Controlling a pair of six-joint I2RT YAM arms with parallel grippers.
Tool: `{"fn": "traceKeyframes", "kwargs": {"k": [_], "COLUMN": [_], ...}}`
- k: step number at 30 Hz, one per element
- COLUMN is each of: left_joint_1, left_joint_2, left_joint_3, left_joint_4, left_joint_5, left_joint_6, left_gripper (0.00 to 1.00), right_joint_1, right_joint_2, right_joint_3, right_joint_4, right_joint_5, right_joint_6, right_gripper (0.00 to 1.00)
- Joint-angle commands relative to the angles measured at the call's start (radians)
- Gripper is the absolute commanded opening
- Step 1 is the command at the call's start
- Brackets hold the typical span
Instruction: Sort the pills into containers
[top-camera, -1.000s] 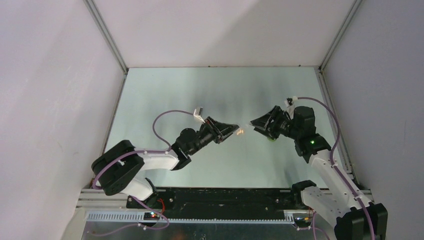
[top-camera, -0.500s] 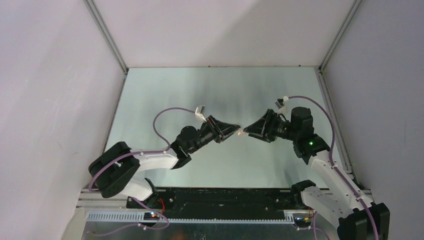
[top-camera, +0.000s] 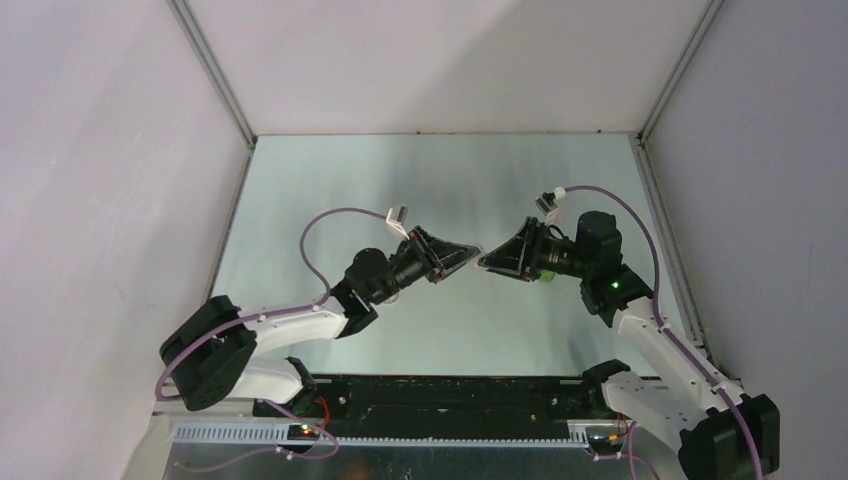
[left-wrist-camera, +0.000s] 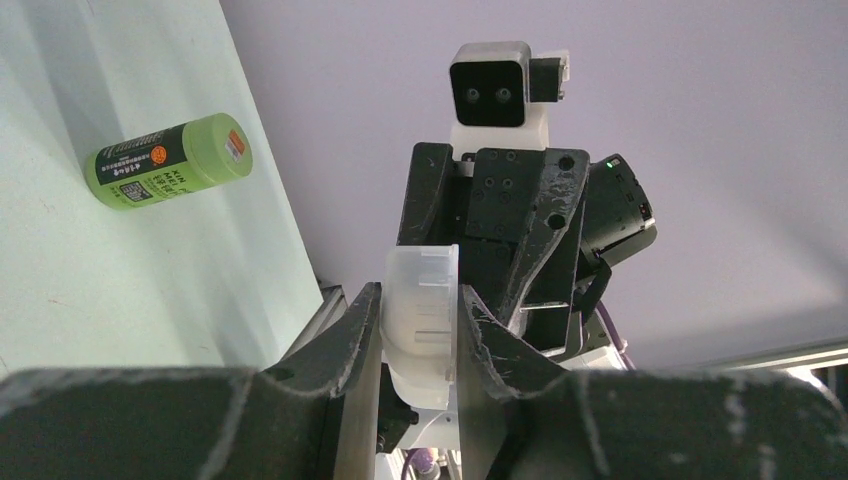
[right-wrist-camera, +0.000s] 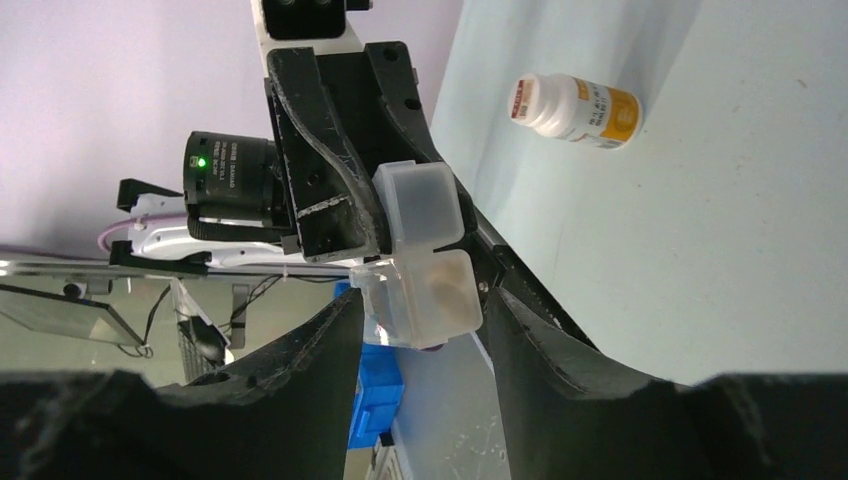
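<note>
Left pincer clamps its 2 scuffed black fingers onto the small translucent whitish plastic pill box, which hangs in the air over the middle of the table. The right pincer brackets the same box, 1 finger on each side; I cannot tell whether it presses. The box has squared compartments, and a tan shape shows through 1. A lime-green cylindrical bottle with a dark label and a white plastic bottle with an orange label stand upright on the matte, pale green surface. Plain pale walls enclose 3 sides.
</note>
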Motion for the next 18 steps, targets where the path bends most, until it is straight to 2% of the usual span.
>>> {"fn": "traceKeyframes", "kwargs": {"k": [1,11,18], "left_joint_1": [-0.004,0.006,0.014], "left_joint_2": [-0.043,-0.073,-0.096], "left_joint_3": [0.054,0.056,0.05], "left_joint_4": [-0.024,-0.047,-0.06], "left_joint_5": [0.025,0.033,0.028], "left_joint_6": [0.025,0.027,0.028], "left_gripper": [0.0,0.0,0.0], "right_joint_1": [0.022,0.056,0.057], "right_joint_2": [0.021,0.04,0.03], "right_joint_3": [-0.008,-0.008,-0.008], "right_joint_4": [0.126,0.156,0.16], "right_joint_5": [-0.046,-0.085,-0.073], "right_joint_6": [0.05,0.053,0.057], "right_gripper": [0.52,0.41,0.28]}}
